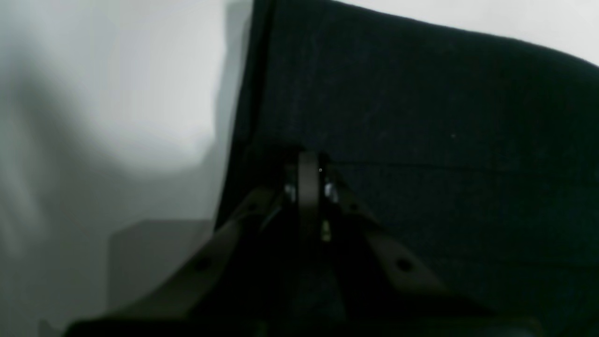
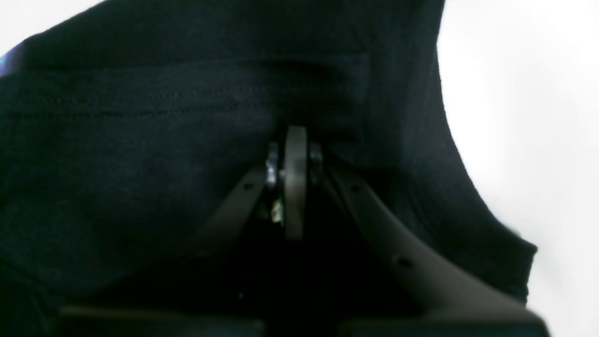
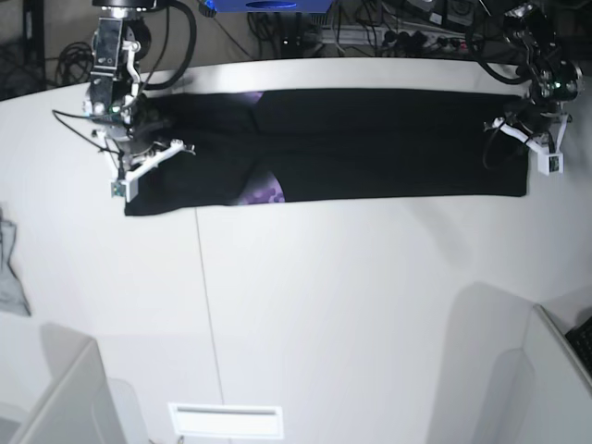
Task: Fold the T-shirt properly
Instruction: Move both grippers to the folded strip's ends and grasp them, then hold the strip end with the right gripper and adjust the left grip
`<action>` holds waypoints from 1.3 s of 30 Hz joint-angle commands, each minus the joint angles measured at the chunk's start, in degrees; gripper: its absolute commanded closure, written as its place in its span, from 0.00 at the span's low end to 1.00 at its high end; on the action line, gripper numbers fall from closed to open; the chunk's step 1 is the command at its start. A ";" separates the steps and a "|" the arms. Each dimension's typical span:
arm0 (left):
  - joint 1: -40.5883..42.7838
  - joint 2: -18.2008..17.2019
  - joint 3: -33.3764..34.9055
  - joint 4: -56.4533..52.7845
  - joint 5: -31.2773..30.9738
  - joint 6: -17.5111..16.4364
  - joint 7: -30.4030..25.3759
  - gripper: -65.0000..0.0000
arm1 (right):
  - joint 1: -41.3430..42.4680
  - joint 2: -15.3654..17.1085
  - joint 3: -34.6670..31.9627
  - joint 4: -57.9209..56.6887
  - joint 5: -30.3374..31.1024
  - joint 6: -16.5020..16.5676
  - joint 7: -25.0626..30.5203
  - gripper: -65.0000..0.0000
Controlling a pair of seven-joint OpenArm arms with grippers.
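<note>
Base view, near to far. Bare white table [image 3: 324,314] up front, seam line running toward the camera. Small grey cloth [image 3: 9,273] at the near left edge, well apart from the work. Further back: T-shirt [image 3: 370,143] held up between the grippers as a long black band over the far half of the table, plain side mostly up, purple print peeking out near the band's left-of-middle. Reads as sides already folded in lengthwise, so the first stage looks done. Band fairly flat, edges roughly straight, slight flare at the left end.

Right gripper [image 3: 118,139] sitting at the band's left end, left gripper [image 3: 539,129] at its right end, one per short edge. Cable clutter behind the table, not relevant.

Right wrist view: right gripper [image 2: 295,140] with jaws pressed together, black cloth [image 2: 140,140] bunched all around the tips, stitched hem line just beyond. Judged pinching the shirt edge, though actual fabric between the pads too dark to confirm.

Left wrist view: left gripper [image 1: 309,164] likewise closed tight, tips buried at a fold of black fabric [image 1: 444,117], white table off to the left. Same call: likely clamped on the shirt.

Remaining, by judgement: crosswise folds, bringing one end over the other, maybe twice, then squaring up. Roughly halfway. Risk: layers slipping out of the pinch while held up, and the tucked sides opening up.
</note>
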 commanded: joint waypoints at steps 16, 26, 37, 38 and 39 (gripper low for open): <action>-10.90 0.17 0.02 4.11 7.24 -0.10 9.28 1.00 | 5.47 0.22 -0.06 3.07 -0.49 -0.07 -3.17 1.00; -9.41 -2.91 -8.24 17.29 -2.08 -0.19 18.69 1.00 | 3.09 0.14 -0.15 10.63 -0.49 0.02 -3.26 1.00; -6.50 -7.92 -7.89 4.28 -12.89 -0.28 11.92 0.19 | 1.78 0.14 -0.15 12.91 -0.49 0.02 -3.26 1.00; -6.24 -7.92 -7.89 3.31 -13.86 -0.28 10.95 0.07 | 1.78 0.14 -0.15 12.91 -0.49 0.02 -3.26 1.00; -6.15 -7.92 -7.89 2.52 -14.48 -0.37 10.51 0.00 | 1.78 0.14 -0.15 12.91 -0.49 0.02 -3.26 1.00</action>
